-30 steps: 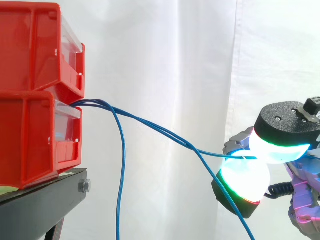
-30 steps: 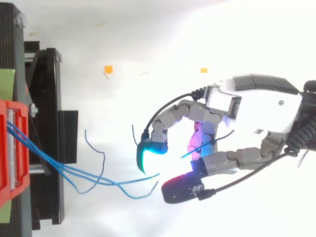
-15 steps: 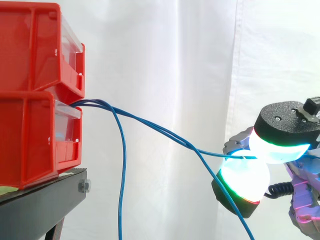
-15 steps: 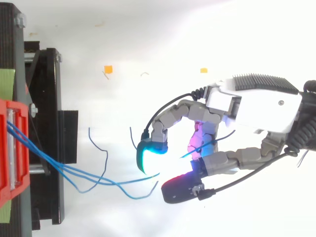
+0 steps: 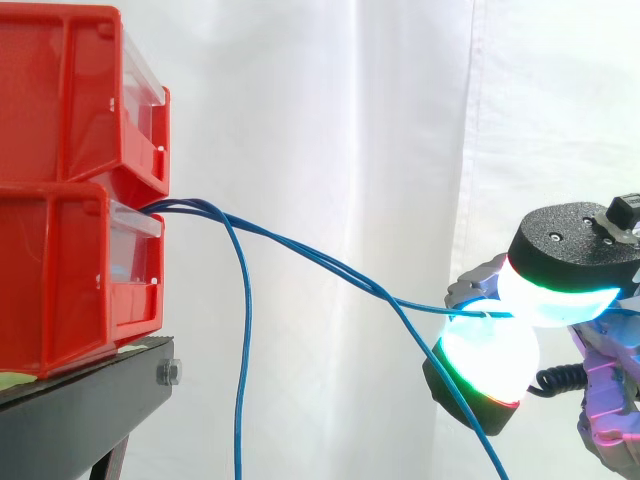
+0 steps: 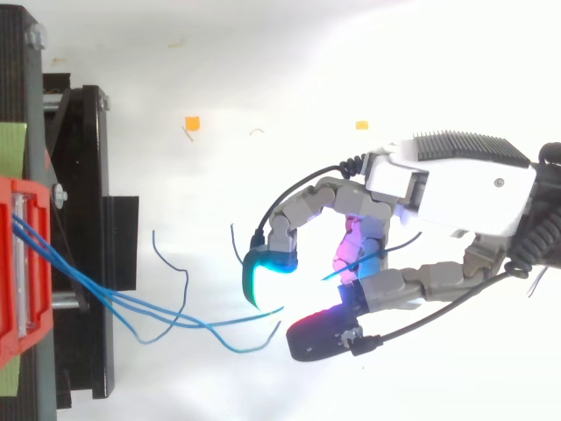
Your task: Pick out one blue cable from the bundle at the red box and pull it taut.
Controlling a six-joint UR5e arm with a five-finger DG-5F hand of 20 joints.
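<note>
Two red boxes are stacked on a black stand at the left. From between them comes a bundle of blue cables. One cable hangs straight down. Others slope right and down, sagging, toward my hand. One blue cable passes between two glowing fingertips, which pinch it. From above, the hand has curled fingers, and the cables run from the red box to the gap between its fingertips.
A white curtain hangs behind the work. Small orange scraps lie on the white floor below. Loose cable ends dangle between the stand and the hand.
A dangling cable end sways a little in the top view. The hand and the pinched cable have not moved.
</note>
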